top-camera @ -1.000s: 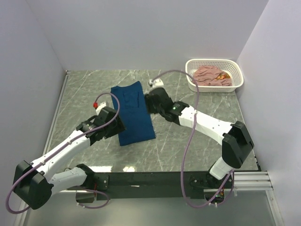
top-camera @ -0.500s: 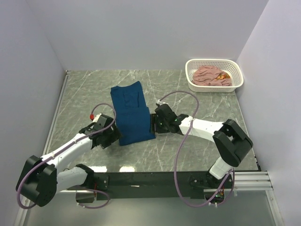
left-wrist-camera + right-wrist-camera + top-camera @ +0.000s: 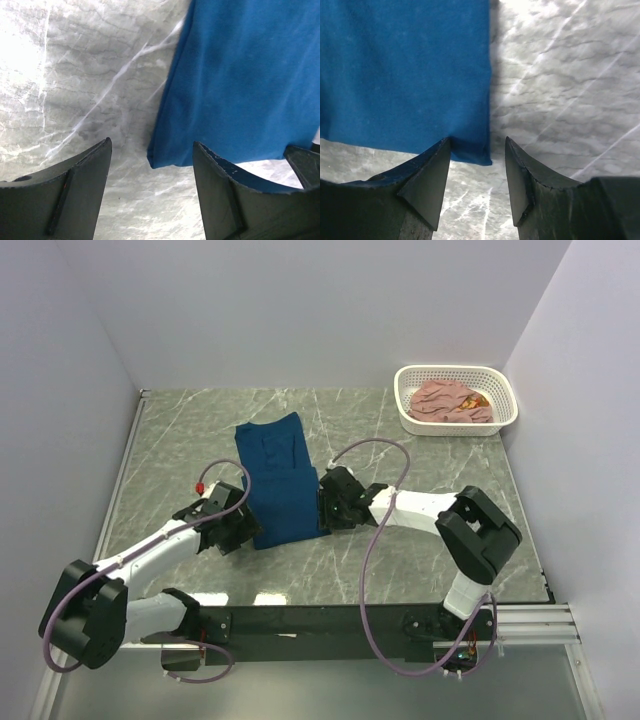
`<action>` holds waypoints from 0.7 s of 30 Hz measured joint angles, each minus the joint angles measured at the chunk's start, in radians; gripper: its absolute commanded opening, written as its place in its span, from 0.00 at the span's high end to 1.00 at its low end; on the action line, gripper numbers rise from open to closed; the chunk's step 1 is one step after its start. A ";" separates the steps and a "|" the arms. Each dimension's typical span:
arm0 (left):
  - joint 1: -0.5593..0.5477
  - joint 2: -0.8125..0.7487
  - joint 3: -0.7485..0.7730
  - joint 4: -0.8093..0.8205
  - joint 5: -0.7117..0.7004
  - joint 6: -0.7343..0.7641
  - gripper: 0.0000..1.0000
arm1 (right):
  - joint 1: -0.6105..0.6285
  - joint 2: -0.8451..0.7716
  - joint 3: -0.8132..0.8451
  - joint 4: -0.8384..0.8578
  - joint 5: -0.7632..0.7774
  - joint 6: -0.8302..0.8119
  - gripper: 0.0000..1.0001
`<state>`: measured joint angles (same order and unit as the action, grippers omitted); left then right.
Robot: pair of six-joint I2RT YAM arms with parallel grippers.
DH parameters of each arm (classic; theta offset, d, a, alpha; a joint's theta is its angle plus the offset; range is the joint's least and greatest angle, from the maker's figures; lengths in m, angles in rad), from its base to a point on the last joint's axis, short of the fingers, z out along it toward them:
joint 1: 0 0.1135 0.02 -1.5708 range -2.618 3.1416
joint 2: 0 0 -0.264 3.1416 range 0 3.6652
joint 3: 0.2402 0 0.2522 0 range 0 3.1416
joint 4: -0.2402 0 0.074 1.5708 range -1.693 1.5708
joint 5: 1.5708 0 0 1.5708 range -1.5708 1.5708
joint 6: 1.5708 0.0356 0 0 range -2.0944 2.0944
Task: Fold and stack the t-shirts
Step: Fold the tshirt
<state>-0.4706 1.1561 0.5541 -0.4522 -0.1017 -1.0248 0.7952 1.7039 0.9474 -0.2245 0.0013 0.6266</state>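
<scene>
The navy blue t-shirt point(image 3: 280, 475) lies folded into a long strip on the marble table, print hidden. My left gripper point(image 3: 243, 530) is open at its near left corner; in the left wrist view the corner point(image 3: 162, 159) sits between the open jaws point(image 3: 152, 150). My right gripper point(image 3: 327, 508) is open at the near right corner; in the right wrist view that corner point(image 3: 480, 155) lies between the jaws point(image 3: 477, 145). The pink t-shirt point(image 3: 450, 400) with an orange print is crumpled in the basket at the back right.
The white perforated basket point(image 3: 505, 390) stands at the back right corner by the wall. Grey marble table point(image 3: 400, 450) spreads around the shirt. Walls close in on the left, back and right. Cables loop over both arms.
Both grippers have moved down along the shirt's sides toward its near edge and now sit at the two near corners. The shirt has not moved.
</scene>
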 measured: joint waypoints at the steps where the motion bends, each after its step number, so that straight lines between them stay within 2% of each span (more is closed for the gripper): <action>1: 0.000 0.007 0.001 0.000 0.000 0.003 0.29 | 0.010 0.005 0.009 -0.012 0.011 0.004 0.46; 13: 0.000 0.032 0.009 -0.002 0.001 0.019 0.30 | 0.066 0.037 0.060 -0.099 0.116 0.065 0.51; 16: 0.000 0.043 0.009 -0.002 0.005 0.021 0.31 | 0.066 0.039 0.061 -0.105 0.126 0.072 0.57; 20: -0.002 0.058 0.016 -0.004 0.010 0.029 0.31 | 0.066 0.043 0.066 -0.121 0.139 0.072 0.69; 21: -0.005 0.063 0.018 -0.005 0.010 0.030 0.31 | 0.066 0.044 0.068 -0.125 0.141 0.072 0.79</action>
<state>-0.4755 1.2186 0.5724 -0.4568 -0.0921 -0.9947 0.8616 1.7481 1.0149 -0.3496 0.1421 0.6987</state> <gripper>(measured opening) 0.692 0.336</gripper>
